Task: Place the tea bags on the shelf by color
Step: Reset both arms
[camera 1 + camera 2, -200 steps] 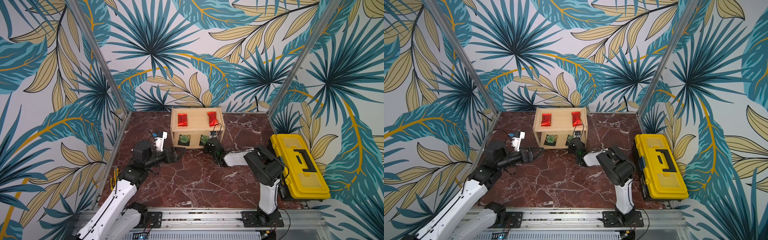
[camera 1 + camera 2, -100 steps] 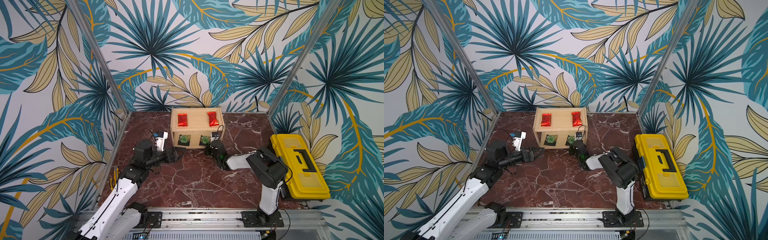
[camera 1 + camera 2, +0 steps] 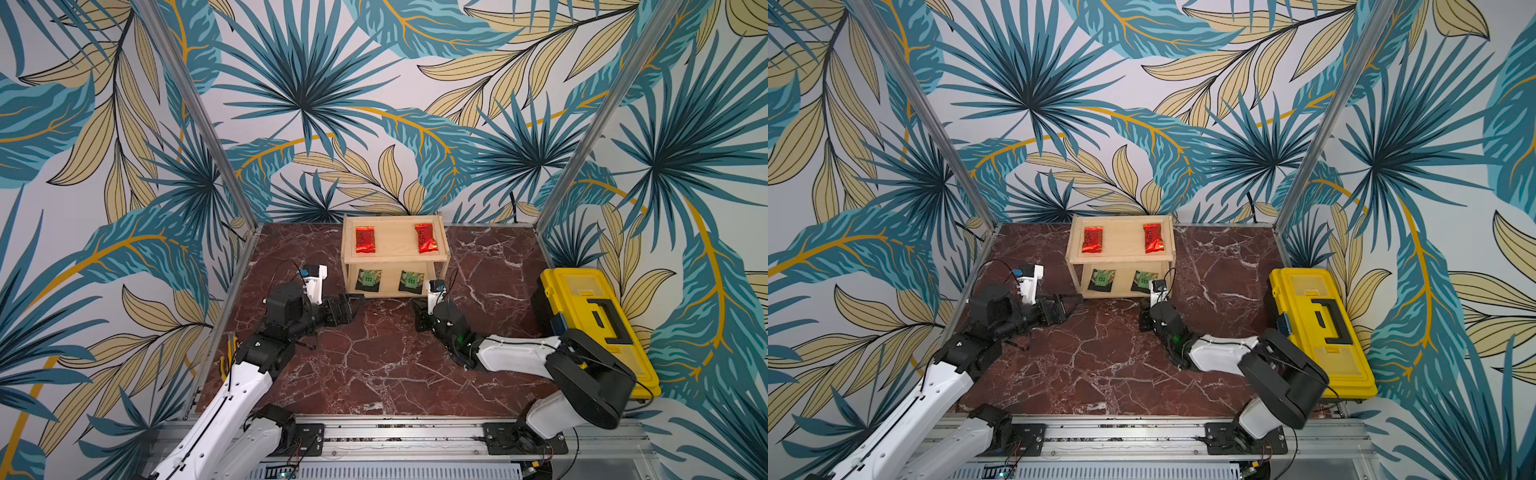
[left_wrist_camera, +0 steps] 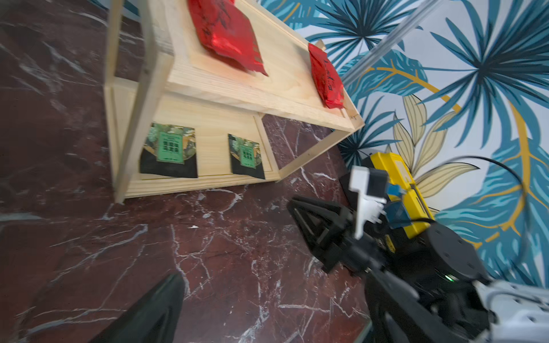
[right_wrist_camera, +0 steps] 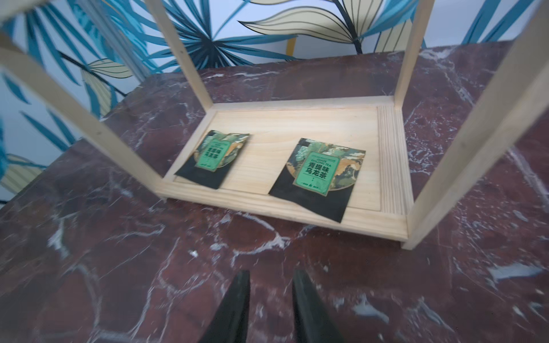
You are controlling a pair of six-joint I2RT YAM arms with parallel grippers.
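The shelf (image 3: 395, 259) stood on the marble table (image 3: 374, 374) a little way out from the back wall, and all four packets lay in it, sorted by tier. On the rimmed upper board a red tea bag (image 3: 365, 240) lay flat toward the left arm's end and a second red tea bag (image 3: 425, 238) toward the right arm's end, well apart with bare wood between them. On the lower board a green tea bag (image 3: 368, 279) sat below the first red one and a second green tea bag (image 3: 411, 281) below the other, also apart. In the right wrist view the second green tea bag (image 5: 319, 175) lay slightly askew with its near corner over the front rim, and the first green tea bag (image 5: 214, 157) also reached onto that rim.

A yellow toolbox (image 3: 594, 324) rested beside the right arm with its lid shut, so what was inside could not be seen.

The left gripper (image 3: 358, 303) hovered well above the table just in front of the shelf's left front post, its jaws wide apart with nothing between them. The right gripper (image 5: 271, 273) pointed at the lower board from just in front of the shelf, near its right front post; its jaws stood a little apart, a narrow gap showing bare marble, and it held nothing
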